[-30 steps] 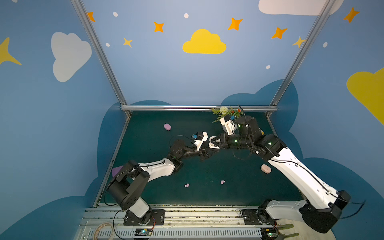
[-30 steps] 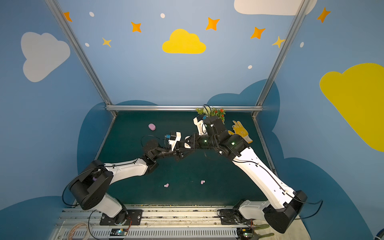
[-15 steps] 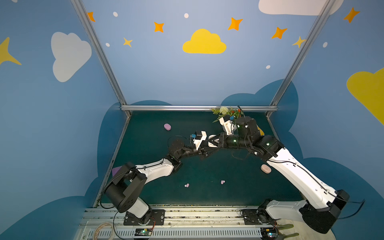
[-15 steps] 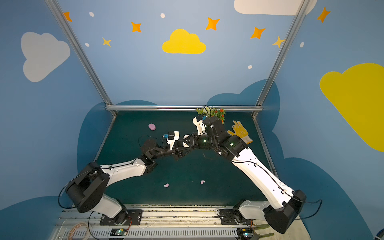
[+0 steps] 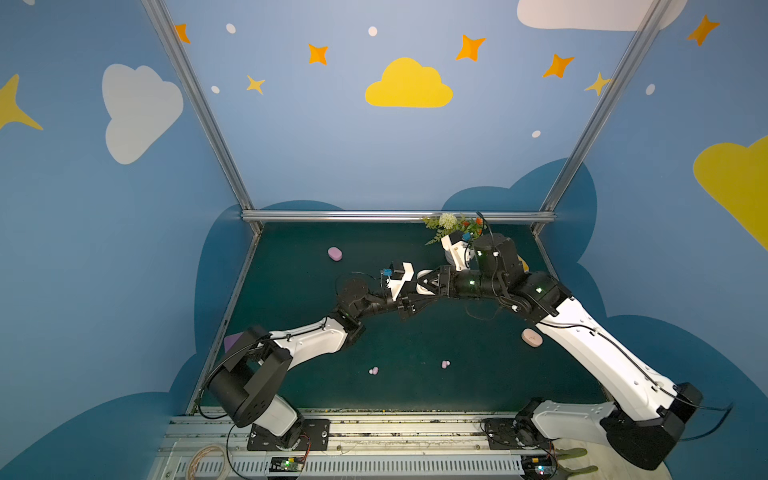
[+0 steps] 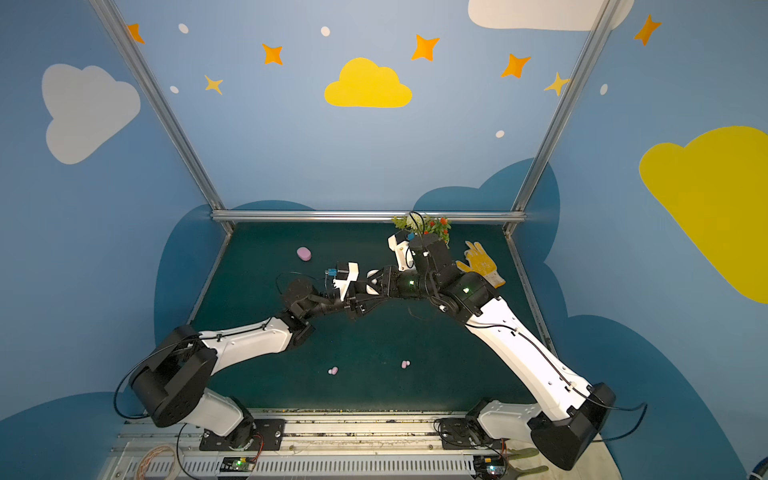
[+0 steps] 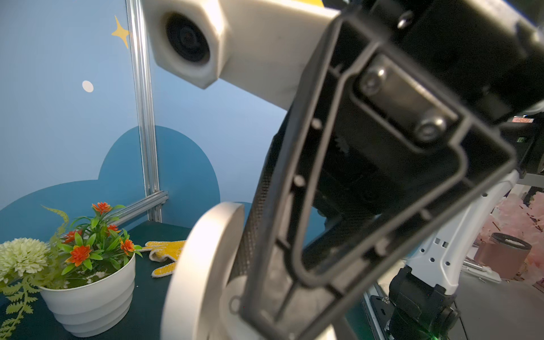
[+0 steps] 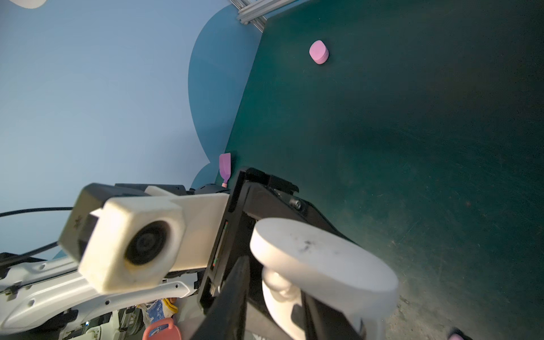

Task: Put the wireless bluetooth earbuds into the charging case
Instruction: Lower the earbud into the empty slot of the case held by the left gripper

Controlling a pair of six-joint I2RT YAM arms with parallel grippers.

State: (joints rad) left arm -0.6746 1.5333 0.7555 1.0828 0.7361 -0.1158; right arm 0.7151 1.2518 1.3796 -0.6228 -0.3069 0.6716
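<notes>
The left fingers [image 5: 417,298] hold the open white charging case [image 8: 321,259]. A white earbud [image 8: 276,281] sits in it, between the right fingers [image 8: 235,294], whose grip I cannot tell. Other earbuds [image 5: 374,370] lie on the table [image 5: 415,395], well apart from both.

Blue walls [image 5: 291,158] all round, painted with a yellow cloud [image 5: 408,85], a white cloud [image 5: 137,108] and orange stars [image 5: 470,48]. Silver metal posts [image 5: 195,104] stand at the corners, with a rail [image 5: 395,216] across the back. Down below there's a dark green floor [image 5: 415,340], evenly lit.
</notes>
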